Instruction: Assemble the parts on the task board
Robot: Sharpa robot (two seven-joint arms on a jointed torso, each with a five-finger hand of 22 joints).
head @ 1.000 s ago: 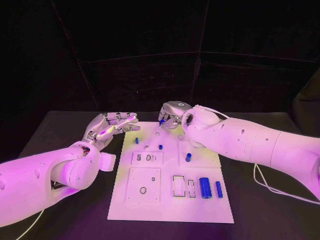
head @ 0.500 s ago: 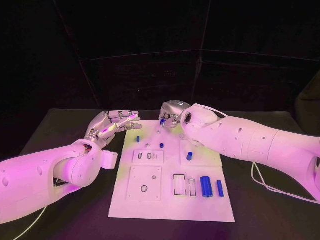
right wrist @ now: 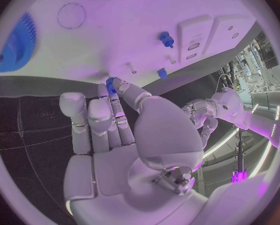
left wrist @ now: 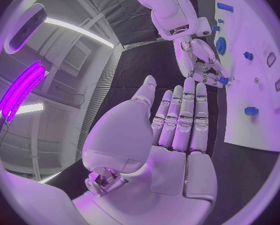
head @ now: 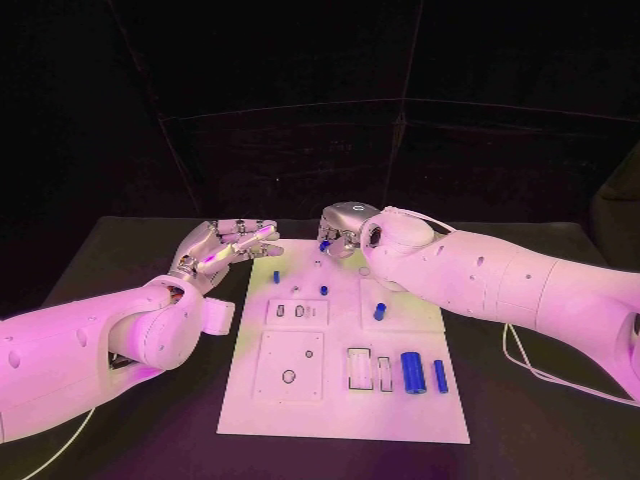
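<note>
Starting at the near end of the task board (head: 342,420), there's a fat blue cylinder (head: 411,372) and a thinner blue rod (head: 440,375) lying side by side just right of a couple of rectangular slots. Both look like hard plastic, light and stiff, probably a bit slick, so I'd take them across the middle of the barrel so they don't roll or tip. Further up, a short blue peg (head: 379,311) lies on the right half, and two little blue pegs (head: 323,290) stand upright past the mid-board sockets; best pinched near the top and kept straight. At the far edge the right hand (head: 345,229) is pinching a small blue part (right wrist: 110,85) between thumb and fingertip, right over the board's far end, close to a small post. It's tiny, so easy to fumble or let twist in the pinch. The left hand (head: 228,245) hovers off the board's far left corner, fingers straight and holding nothing.
</note>
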